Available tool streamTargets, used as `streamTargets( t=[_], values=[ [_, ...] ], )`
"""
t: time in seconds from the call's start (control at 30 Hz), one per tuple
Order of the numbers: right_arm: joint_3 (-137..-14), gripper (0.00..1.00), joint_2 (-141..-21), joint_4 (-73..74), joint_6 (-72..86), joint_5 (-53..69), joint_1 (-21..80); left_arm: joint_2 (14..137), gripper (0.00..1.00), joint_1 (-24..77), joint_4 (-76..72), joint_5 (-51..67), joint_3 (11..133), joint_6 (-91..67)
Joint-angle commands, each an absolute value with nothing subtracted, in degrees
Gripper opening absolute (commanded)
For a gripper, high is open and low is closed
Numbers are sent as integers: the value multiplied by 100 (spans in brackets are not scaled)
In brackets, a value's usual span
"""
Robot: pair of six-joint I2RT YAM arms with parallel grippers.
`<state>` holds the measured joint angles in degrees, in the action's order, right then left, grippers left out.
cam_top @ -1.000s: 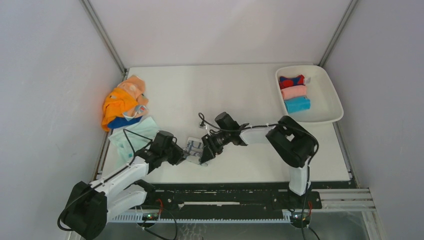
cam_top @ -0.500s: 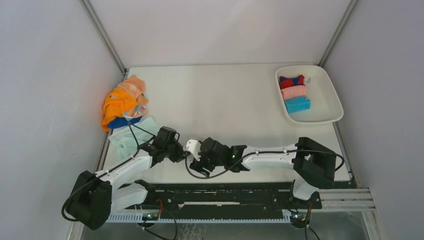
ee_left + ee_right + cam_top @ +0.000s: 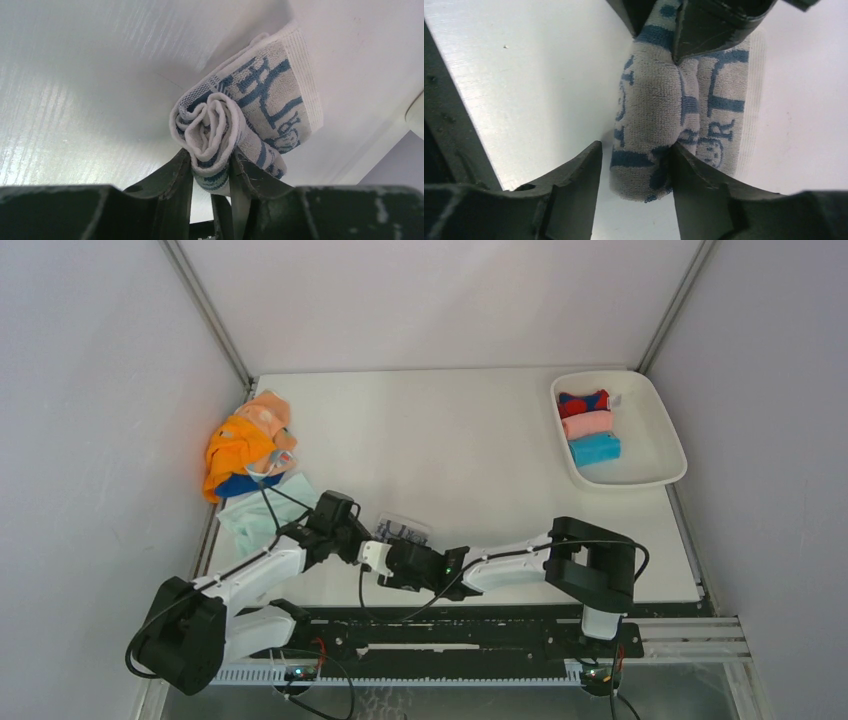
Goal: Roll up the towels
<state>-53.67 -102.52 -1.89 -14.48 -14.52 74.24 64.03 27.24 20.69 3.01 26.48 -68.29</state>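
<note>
A small white terry towel with blue-grey print (image 3: 265,95) lies half rolled on the white table (image 3: 470,440), front left. The left gripper (image 3: 211,161) pinches the roll's spiral end; the right gripper (image 3: 636,150) straddles the opposite end, jaws parted. Soft, light and springy, it likely unrolls unless both ends are held.

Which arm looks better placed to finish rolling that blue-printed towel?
Probably the left. The left gripper is clamped on the rolled core of the printed towel, so it could twist on. The right gripper only straddles the other end, jaws open.
</note>
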Motion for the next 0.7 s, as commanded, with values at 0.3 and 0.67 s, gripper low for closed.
streamTargets(
  t=[0.3,0.67],
  values=[
    [-5415,13,-10249,356,-516,1642,6293,5037,66,2622,3305,-452,2883,-6733],
    [-5899,7,-11321,378,938,4789,5090,4116,68,2606,3149,-261,2437,-7276]
  ],
)
